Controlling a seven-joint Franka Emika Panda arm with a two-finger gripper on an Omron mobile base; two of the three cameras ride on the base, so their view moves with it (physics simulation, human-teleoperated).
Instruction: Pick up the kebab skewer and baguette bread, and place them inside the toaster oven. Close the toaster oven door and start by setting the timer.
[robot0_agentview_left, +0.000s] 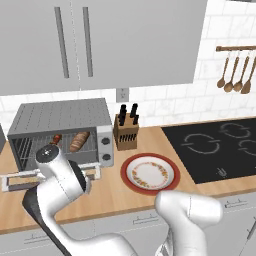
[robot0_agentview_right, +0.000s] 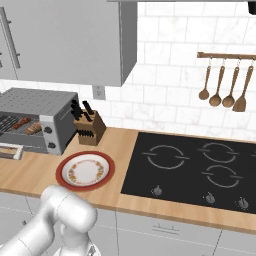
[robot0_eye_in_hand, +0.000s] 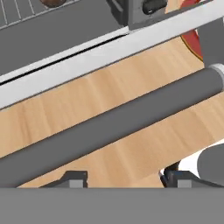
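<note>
Dark-grey bar handle (robot0_eye_in_hand: 109, 124) of toaster oven door (robot0_agentview_left: 47, 176): lies crosswise just ahead of gripper (robot0_eye_in_hand: 124, 178); jaws parted, gripping nothing.

Matt grey metal bar handle (robot0_eye_in_hand: 109, 124) just ahead of the gripper (robot0_eye_in_hand: 122, 178) — smooth, pale wood-grain surface (robot0_eye_in_hand: 131, 87) beneath.

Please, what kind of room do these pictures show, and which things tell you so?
It looks like a home kitchen, rendered. A black cooktop is set into a wooden counter, a toaster oven stands beside a knife block, and wooden spoons hang on a white tiled wall.
</note>
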